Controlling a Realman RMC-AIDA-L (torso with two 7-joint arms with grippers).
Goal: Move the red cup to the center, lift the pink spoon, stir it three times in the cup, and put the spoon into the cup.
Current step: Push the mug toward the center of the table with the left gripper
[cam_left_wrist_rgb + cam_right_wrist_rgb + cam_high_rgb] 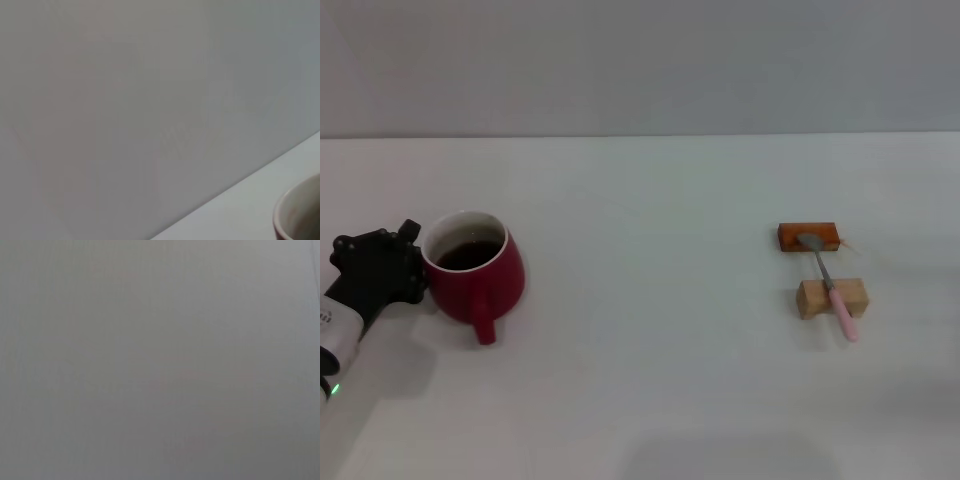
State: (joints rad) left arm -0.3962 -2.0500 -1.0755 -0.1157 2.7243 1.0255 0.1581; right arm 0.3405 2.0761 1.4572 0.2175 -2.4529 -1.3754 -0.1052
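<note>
Head view: the left gripper, finger state not discernible, sits against the red cup at table left, the pink spoon bridging two blocks at right; left wrist view shows only the cup rim; right wrist view shows blank grey.

Left gripper low, far left — arm angled inward.
</note>
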